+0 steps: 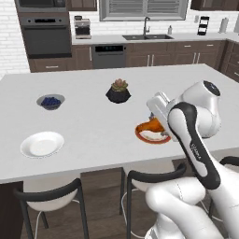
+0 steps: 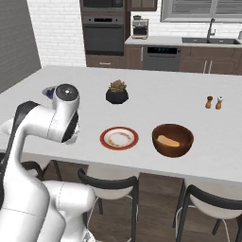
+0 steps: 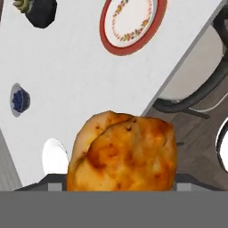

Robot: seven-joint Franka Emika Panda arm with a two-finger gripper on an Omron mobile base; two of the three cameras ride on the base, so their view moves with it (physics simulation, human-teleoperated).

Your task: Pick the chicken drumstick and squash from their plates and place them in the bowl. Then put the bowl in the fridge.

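My arm is bent above the counter edge, gripper (image 1: 156, 122) closed around the chicken drumstick (image 3: 122, 153), lifted.

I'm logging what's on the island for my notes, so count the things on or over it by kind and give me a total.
Plates: 2, white plate, red-rimmed plate
Bowls: 2, wooden bowl, blueberry bowl
Food pieces: 2, drumstick in the hand, squash in the wooden bowl
Shakers: 2
Potted plants: 1
Total: 9
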